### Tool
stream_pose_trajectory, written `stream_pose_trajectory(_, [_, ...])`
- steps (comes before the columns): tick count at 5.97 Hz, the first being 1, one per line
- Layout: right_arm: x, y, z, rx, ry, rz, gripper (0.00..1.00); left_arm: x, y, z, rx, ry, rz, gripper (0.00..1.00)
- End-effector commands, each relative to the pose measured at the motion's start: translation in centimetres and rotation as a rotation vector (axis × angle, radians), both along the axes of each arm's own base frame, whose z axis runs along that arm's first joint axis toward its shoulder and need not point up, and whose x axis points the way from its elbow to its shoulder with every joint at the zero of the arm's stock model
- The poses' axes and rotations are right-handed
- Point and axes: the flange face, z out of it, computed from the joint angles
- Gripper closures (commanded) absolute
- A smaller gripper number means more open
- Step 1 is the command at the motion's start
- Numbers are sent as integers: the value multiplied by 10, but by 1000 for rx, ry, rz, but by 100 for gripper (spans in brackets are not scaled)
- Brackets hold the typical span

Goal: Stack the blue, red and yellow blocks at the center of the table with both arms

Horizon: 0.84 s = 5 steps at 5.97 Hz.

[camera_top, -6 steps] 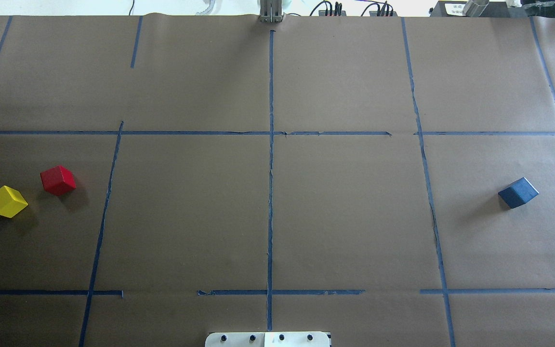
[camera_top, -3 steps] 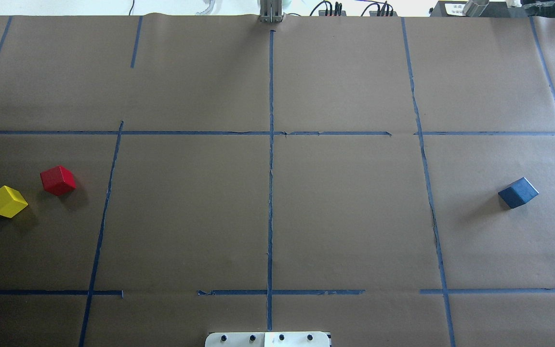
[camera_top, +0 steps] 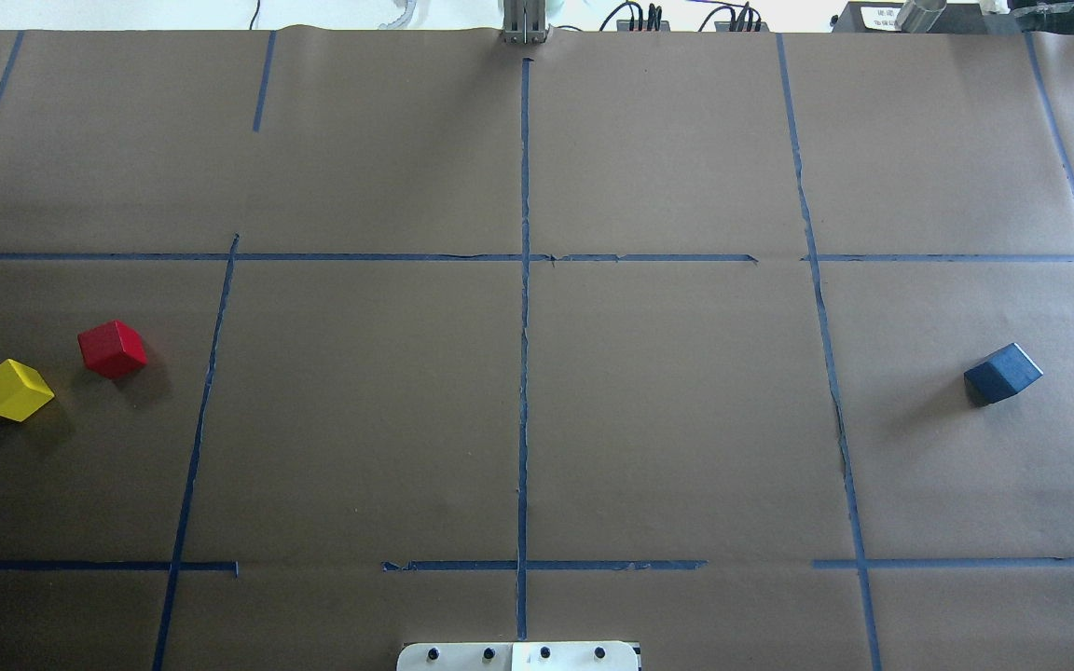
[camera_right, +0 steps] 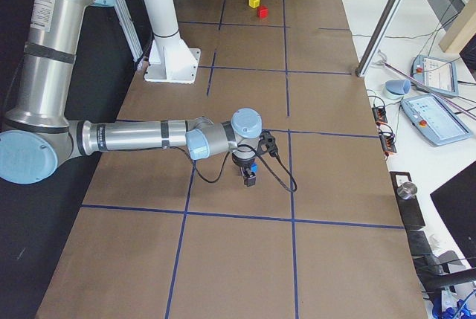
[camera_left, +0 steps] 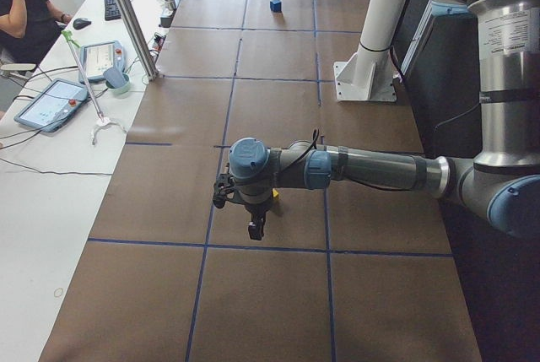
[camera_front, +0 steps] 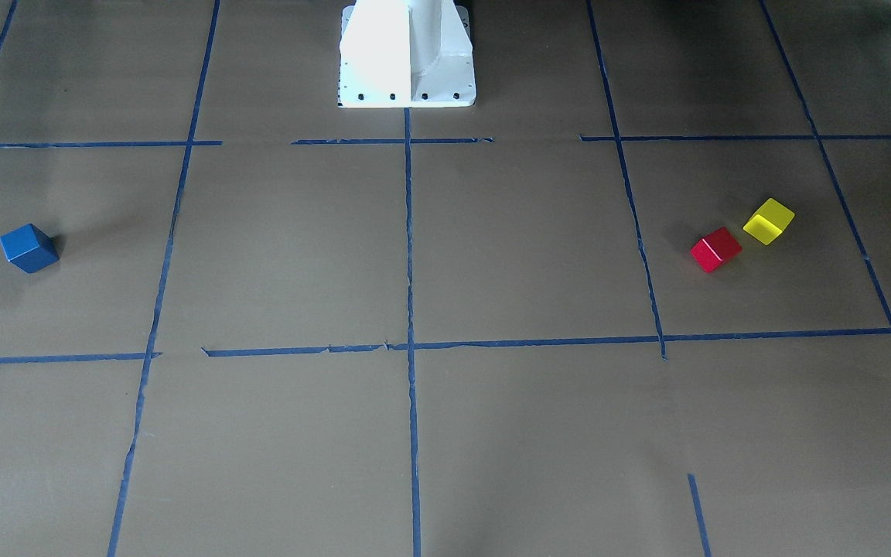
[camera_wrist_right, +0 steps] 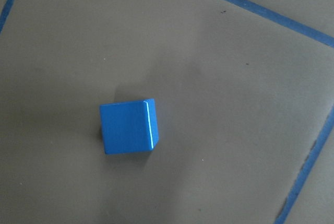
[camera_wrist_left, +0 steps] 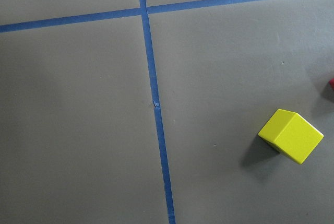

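Exterior right: blue block (camera_right: 253,164) beyond right fingers (camera_right: 250,180), apart; grip state unclear, likewise for left fingers (camera_left: 255,229)

Red block (camera_top: 112,349) just beside yellow block (camera_top: 13,390); blue block (camera_top: 1003,373) well apart.

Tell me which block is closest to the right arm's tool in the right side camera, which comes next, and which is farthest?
Starting from the right tool:
1. blue block: close by the tool, in the near part of the view.
2. red block: far off, near the top of the view.
3. yellow block: just past the red one, a little farther still.
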Motion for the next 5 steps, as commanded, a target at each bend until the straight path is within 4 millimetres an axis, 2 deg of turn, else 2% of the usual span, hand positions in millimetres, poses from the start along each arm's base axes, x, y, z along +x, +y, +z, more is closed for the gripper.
stream_pose_trajectory(1, [-53, -21, -2, -3, 41, -23, 1, 0, 0, -6, 13, 3, -1, 0])
stream_pose_trajectory(2, [-76, -30, 13, 33, 19, -41, 1, 0, 0, -7, 13, 4, -2, 0])
stream_pose_trajectory(3, [-86, -29, 28, 65, -5, -48, 1, -1, 3, -12, 22, 4, -3, 0])
stream_pose_trajectory(4, [-105, -29, 16, 39, -29, -14, 1, -1, 4, -14, 27, 4, -3, 0])
stream_pose_trajectory(5, [-108, -32, 8, 35, -43, 0, 1, -1, 4, -15, 28, 4, -3, 0])
